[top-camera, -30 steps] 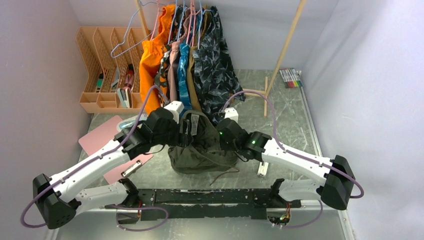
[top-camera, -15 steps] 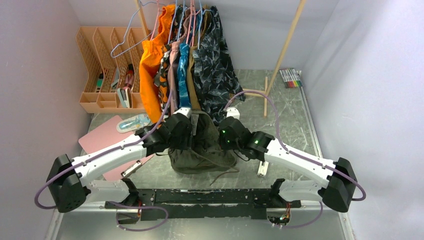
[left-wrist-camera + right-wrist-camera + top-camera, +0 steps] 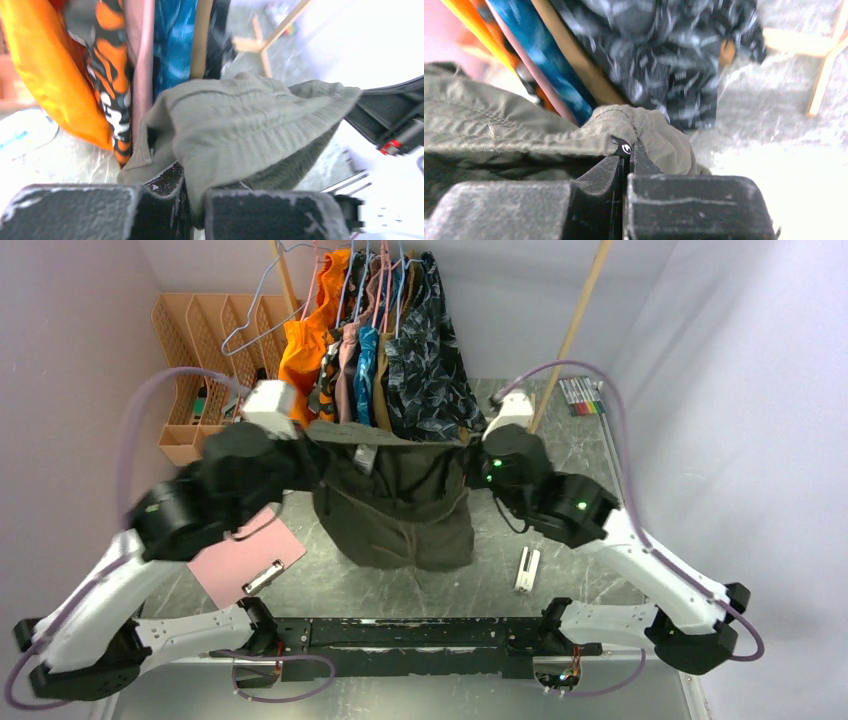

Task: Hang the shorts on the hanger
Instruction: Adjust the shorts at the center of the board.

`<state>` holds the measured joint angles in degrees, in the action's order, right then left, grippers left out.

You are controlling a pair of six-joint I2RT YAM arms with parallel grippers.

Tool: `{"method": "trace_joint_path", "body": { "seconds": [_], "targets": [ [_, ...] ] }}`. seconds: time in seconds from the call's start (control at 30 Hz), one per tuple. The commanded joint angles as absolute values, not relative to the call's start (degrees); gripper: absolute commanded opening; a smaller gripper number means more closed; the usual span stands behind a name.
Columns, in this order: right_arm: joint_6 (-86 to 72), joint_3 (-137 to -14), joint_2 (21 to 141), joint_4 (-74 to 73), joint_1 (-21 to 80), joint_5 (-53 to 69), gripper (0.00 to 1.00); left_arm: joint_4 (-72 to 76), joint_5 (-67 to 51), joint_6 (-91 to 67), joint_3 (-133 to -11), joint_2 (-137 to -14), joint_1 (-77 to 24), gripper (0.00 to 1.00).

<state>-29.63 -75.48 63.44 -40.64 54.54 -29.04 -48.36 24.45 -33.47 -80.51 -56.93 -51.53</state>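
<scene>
Peach lattice file rack [image 3: 200, 350]: slots hold small items | shorts [image 3: 400, 505]: olive fabric, ribbed waistband, spread wide | left gripper [image 3: 192, 200], right gripper [image 3: 626, 155]: both clamped on waistband.

The shorts [image 3: 400, 500] lifted, stretched wide — left gripper [image 3: 194, 197] now clamped.

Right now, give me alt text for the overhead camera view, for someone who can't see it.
Two robot arms hold the olive-green shorts up by the waistband, stretched between the left hand and right hand, both shut on the fabric. Behind them hangs a rack of colourful clothes, with an empty light-blue hanger at its left end.
</scene>
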Motion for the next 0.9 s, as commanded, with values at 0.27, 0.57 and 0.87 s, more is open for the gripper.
{"method": "trace_joint_path", "body": {
  "seconds": [0.27, 0.57, 0.87],
  "targets": [
    [-34.5, -66.7, 58.7, -47.6, 54.2, -39.1, 0.0, -56.7, 29.9, -31.6, -77.5, -49.6, -51.7, 0.07],
    [-37.7, -53.7, 59.9, -39.2, 51.9, -26.4, 0.0, -53.4, 30.9, -37.8, -63.1, -47.1, -51.7, 0.07],
    [-33.6, -54.8, 68.3, -30.6, 42.2, -14.2, 0.15, -47.2, 30.2, -40.3, -57.7, -57.3, -48.3, 0.07]
  ]
}}
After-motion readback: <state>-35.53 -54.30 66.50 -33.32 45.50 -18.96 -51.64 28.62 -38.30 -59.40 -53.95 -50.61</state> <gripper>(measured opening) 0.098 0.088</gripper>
